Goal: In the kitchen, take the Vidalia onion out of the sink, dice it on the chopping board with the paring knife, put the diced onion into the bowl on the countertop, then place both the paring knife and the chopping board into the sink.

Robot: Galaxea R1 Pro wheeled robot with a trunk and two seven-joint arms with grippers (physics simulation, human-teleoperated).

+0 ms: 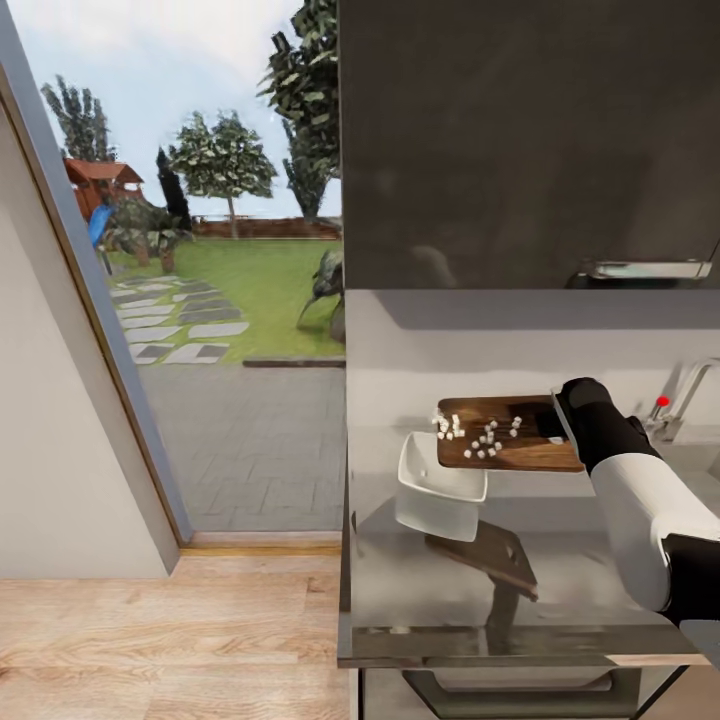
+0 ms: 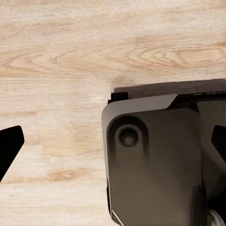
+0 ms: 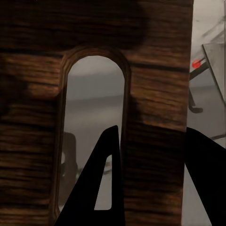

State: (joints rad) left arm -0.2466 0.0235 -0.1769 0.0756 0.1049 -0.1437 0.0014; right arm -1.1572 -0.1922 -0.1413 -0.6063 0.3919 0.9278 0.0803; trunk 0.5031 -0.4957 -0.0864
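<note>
My right gripper (image 1: 558, 420) is shut on the right end of the dark brown chopping board (image 1: 520, 450) and holds it lifted above the grey countertop (image 1: 450, 600). Several white cubes of diced onion (image 1: 476, 436) lie on the board's left half. That end hangs over the far rim of the white bowl (image 1: 438, 492). In the right wrist view one finger (image 3: 106, 188) passes through the handle slot of the chopping board (image 3: 155, 94), the other outside its edge. My left gripper (image 2: 113, 146) is open, over the wooden floor. The paring knife is out of view.
The chrome tap with its red knob (image 1: 660, 402) stands at the right, where the sink (image 1: 705, 462) begins. A dark upper cabinet (image 1: 530, 140) hangs over the counter. The counter's left end (image 1: 346, 560) borders an open doorway to a garden. My own base (image 2: 160, 160) sits under the left gripper.
</note>
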